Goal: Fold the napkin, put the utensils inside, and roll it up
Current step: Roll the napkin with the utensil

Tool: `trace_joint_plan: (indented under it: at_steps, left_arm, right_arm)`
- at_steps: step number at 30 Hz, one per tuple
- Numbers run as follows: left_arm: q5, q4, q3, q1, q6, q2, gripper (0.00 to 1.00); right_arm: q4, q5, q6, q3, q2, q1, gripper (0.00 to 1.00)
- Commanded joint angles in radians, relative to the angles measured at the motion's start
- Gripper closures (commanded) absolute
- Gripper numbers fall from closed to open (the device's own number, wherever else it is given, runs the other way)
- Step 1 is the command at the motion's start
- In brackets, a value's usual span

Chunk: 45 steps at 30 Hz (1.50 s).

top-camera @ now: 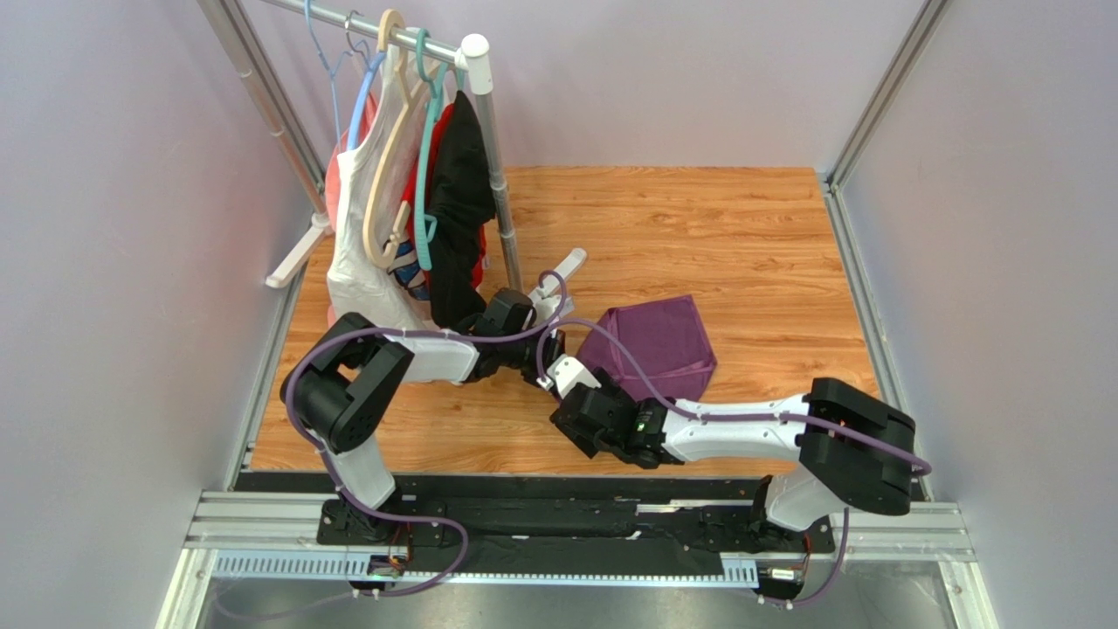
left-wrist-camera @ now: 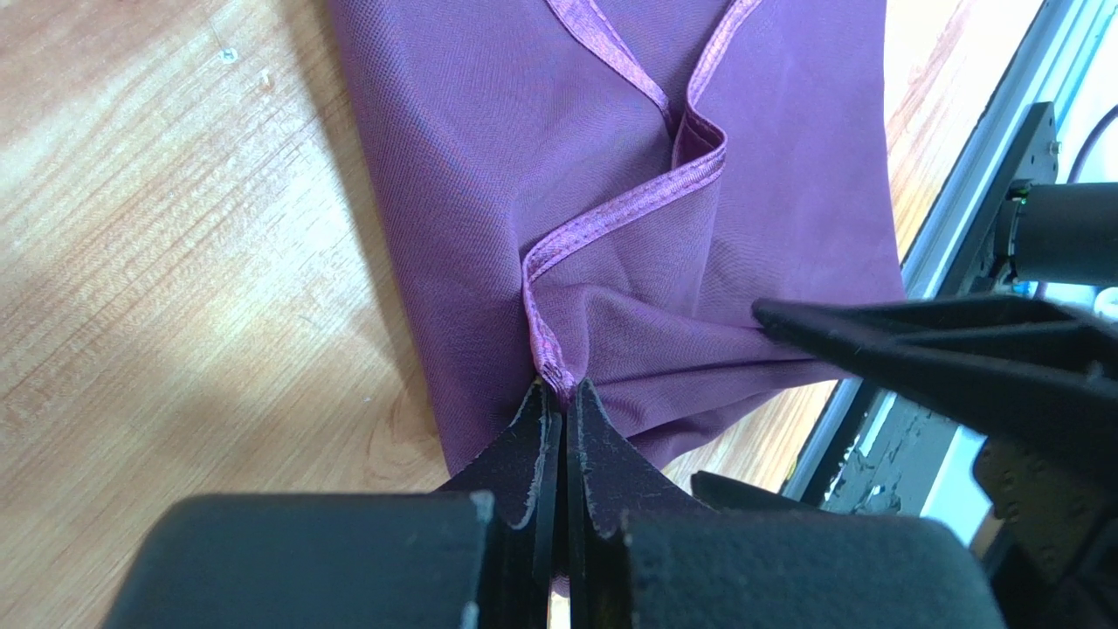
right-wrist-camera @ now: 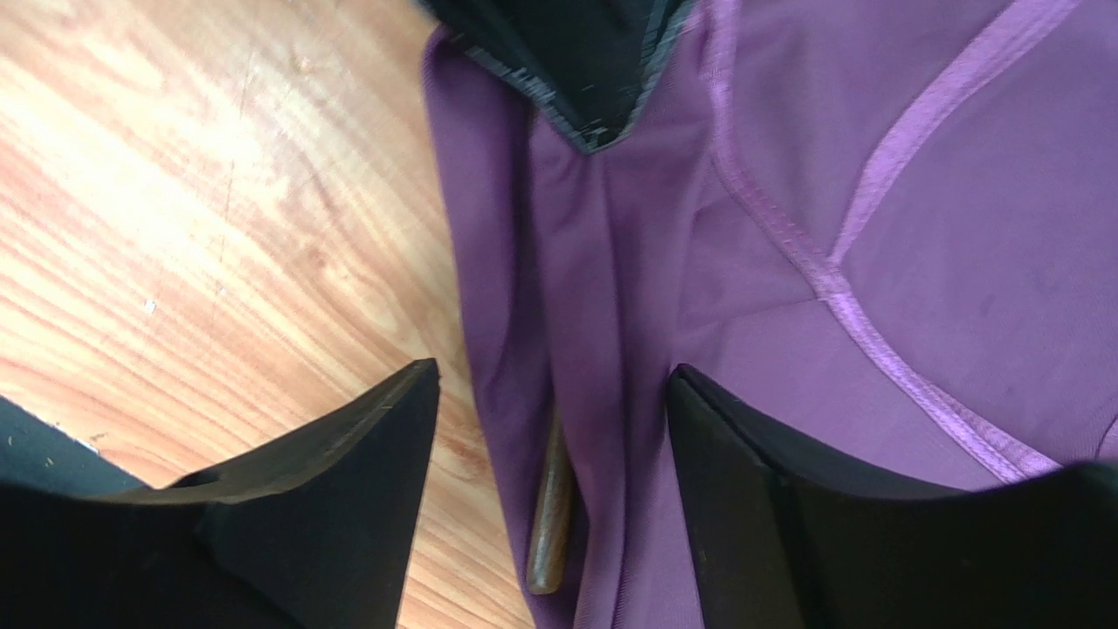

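Note:
The purple napkin (top-camera: 656, 343) lies folded on the wooden table, its hemmed edges crossing on top (left-wrist-camera: 630, 197). My left gripper (left-wrist-camera: 562, 388) is shut on a pinch of the napkin's hem at its left corner (top-camera: 562, 351). My right gripper (right-wrist-camera: 551, 400) stands open over the napkin's folded edge (right-wrist-camera: 591, 302), one finger above bare wood and the other above cloth. A dark brown wooden utensil handle (right-wrist-camera: 553, 524) pokes out from under that fold, between the fingers. The rest of the utensils is hidden inside the cloth. The left gripper's tip (right-wrist-camera: 591, 79) shows ahead in the right wrist view.
A clothes rack (top-camera: 479, 79) with white, black and red garments (top-camera: 433, 210) on hangers stands at the back left, close behind the left arm. A metal frame rail (left-wrist-camera: 971, 197) runs along the table's side. Wooden tabletop (top-camera: 735, 236) extends behind and right of the napkin.

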<state>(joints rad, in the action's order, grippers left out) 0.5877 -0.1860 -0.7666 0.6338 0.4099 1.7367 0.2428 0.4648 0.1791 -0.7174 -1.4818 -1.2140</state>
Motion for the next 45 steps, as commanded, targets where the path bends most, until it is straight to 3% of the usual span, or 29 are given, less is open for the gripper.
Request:
trace_joint_plan:
  at_steps: [1,5,17,18,23,26,29,30,32,35,39,45]
  left_arm:
    - [0.008,0.033,-0.031,-0.006,-0.023,0.006,1.00]
    - [0.006,0.036,-0.034,-0.008,-0.023,0.004,1.00]
    - [0.014,0.048,-0.042,-0.006,-0.031,0.000,1.00]
    - [0.014,0.049,-0.043,-0.006,-0.031,-0.002,1.00]
    - [0.021,0.056,-0.042,-0.006,-0.034,-0.014,1.00]
    - [0.026,0.051,-0.033,-0.006,-0.028,-0.042,0.99]
    - [0.014,0.054,-0.022,-0.006,-0.016,-0.094,0.77]
    - [0.008,0.056,-0.019,-0.008,-0.011,-0.129,0.65]
    - [-0.017,0.069,-0.013,-0.006,-0.011,-0.166,0.57]
    - [-0.052,0.114,-0.010,-0.008,-0.022,-0.226,0.33]
    - [-0.068,0.131,0.015,-0.006,-0.029,-0.281,0.19]
    - [-0.109,0.123,0.084,-0.008,-0.036,-0.373,0.18]
  right_arm:
    - [-0.013,0.043,-0.010,-0.034,-0.032,-0.028,0.34]
    - [0.001,0.057,-0.009,-0.043,-0.055,-0.039,0.36]
    - [0.046,0.133,0.040,-0.062,-0.141,-0.061,0.73]
    - [0.044,0.129,0.043,-0.060,-0.146,-0.061,0.80]
    - [0.043,0.097,0.060,-0.057,-0.167,-0.062,0.97]
    - [0.041,0.063,0.062,-0.056,-0.170,-0.062,1.00]
    - [0.035,0.016,0.059,-0.053,-0.166,-0.058,1.00]
    - [0.035,0.000,0.062,-0.051,-0.160,-0.056,1.00]
    - [0.030,-0.053,0.068,-0.047,-0.135,-0.045,1.00]
    - [0.007,-0.127,0.076,-0.017,-0.077,-0.013,1.00]
    - [-0.014,-0.221,0.069,0.025,-0.012,0.039,1.00]
    - [-0.057,-0.386,0.046,0.061,0.026,0.148,1.00]
